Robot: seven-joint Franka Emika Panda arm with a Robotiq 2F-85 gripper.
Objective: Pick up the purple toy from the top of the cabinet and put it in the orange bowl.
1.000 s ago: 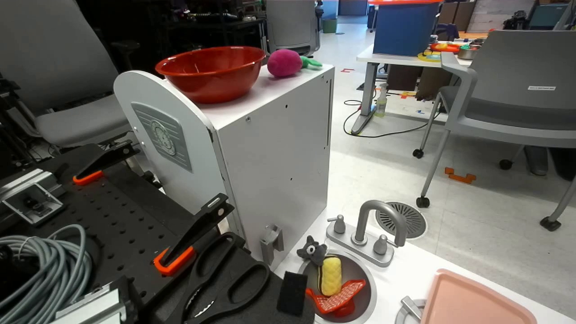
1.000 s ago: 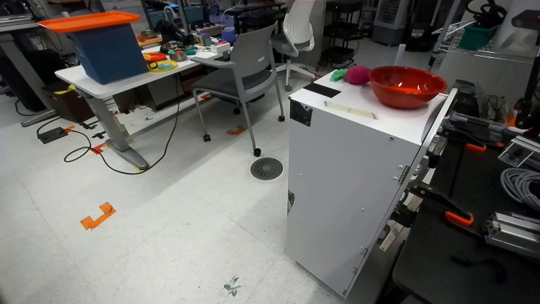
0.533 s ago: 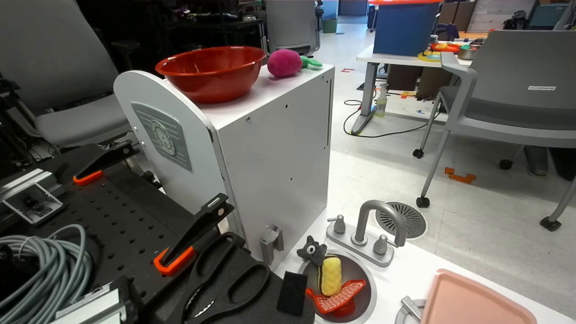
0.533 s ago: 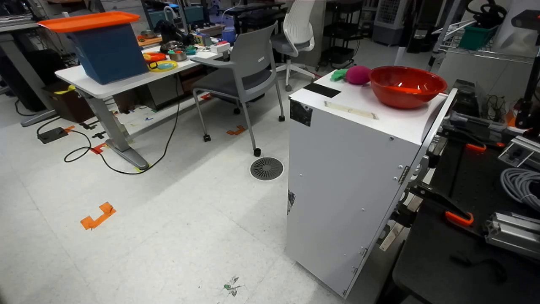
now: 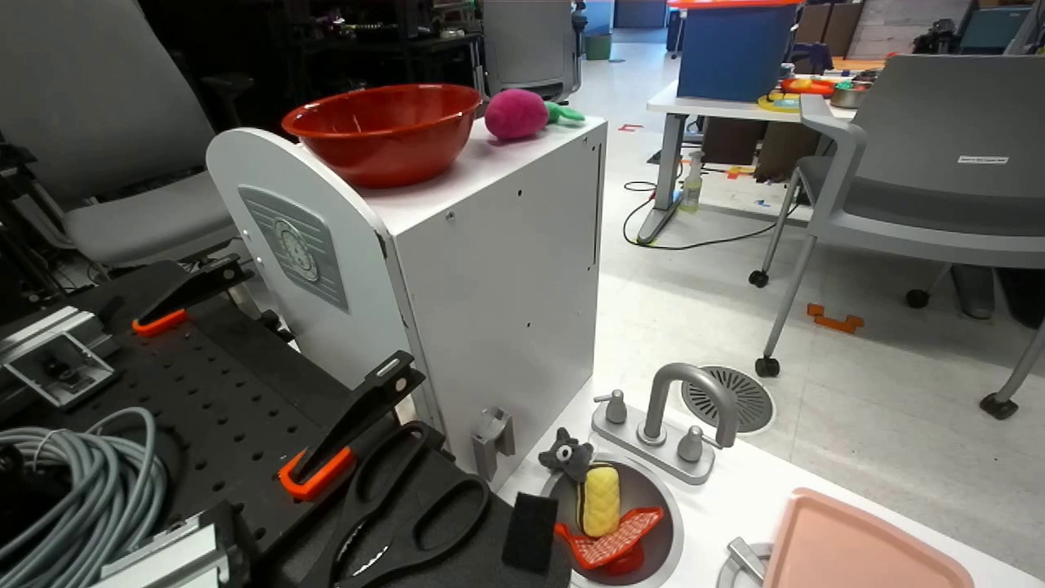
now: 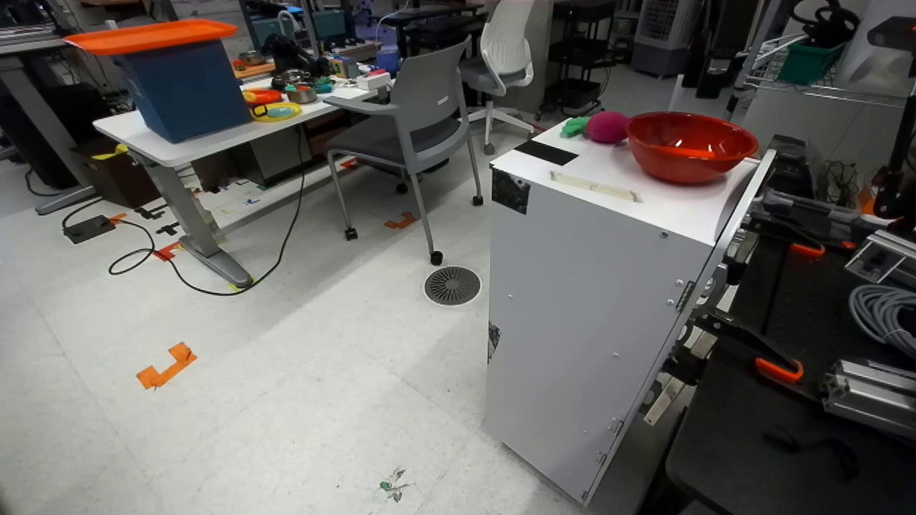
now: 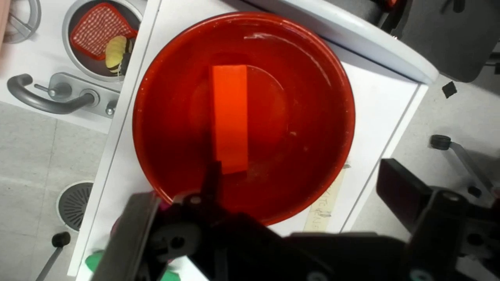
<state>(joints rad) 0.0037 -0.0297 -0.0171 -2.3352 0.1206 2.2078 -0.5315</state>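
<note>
Magenta and rounded, the purple toy [image 5: 516,114] lies on top of the white cabinet [image 5: 506,269], outside the orange bowl [image 5: 392,155] and so close that I cannot tell whether the two touch. In the wrist view the gripper [image 7: 289,179] has its fingers [image 7: 402,191] spread wide apart and holds nothing, so the step in hand looks like the approach, with the grasp not yet made. Next it should centre over the toy, come down around it, squeeze, then carry it over the bowl and let go.
</note>
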